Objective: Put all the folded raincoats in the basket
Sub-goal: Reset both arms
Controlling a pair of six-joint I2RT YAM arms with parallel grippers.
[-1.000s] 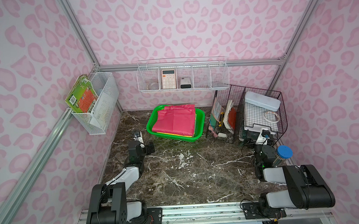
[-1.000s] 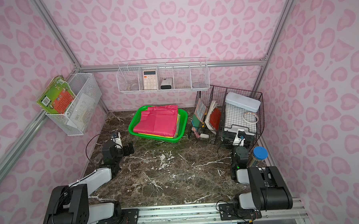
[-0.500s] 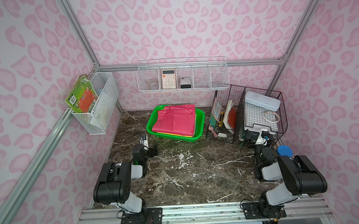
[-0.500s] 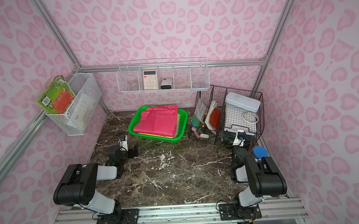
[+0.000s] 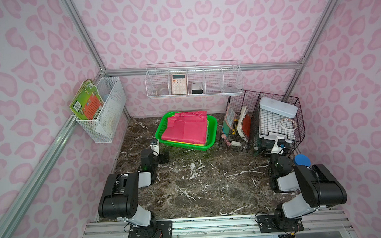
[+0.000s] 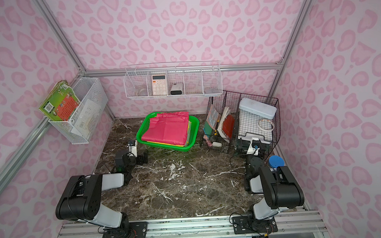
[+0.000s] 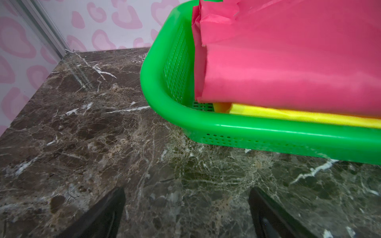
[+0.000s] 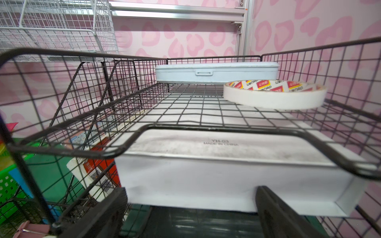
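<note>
The green basket (image 5: 214,123) (image 6: 164,147) stands at the back middle of the marble table. A folded pink raincoat (image 5: 185,128) (image 6: 168,130) lies inside it on top of a yellow folded layer (image 7: 288,116). My left gripper (image 5: 160,153) (image 6: 139,152) sits low just off the basket's near-left corner (image 7: 165,99), apart from it. It (image 7: 186,206) is open with only bare marble between the fingers (image 7: 111,206). At the right, my right gripper (image 5: 273,145) (image 6: 251,146) (image 8: 189,208) is open and empty, facing the black wire rack.
The black wire rack (image 5: 295,110) (image 8: 132,144) holds a white box (image 8: 206,175), a pale blue case (image 8: 216,72) and a tape roll (image 8: 274,94). White wire baskets (image 5: 194,81) (image 5: 105,110) hang on the walls. A blue-lidded jar (image 5: 301,160) stands beside the right arm.
Both arms have shifted at the elbows. The left gripper shifted slightly to the right. Basket and raincoat have not moved.
</note>
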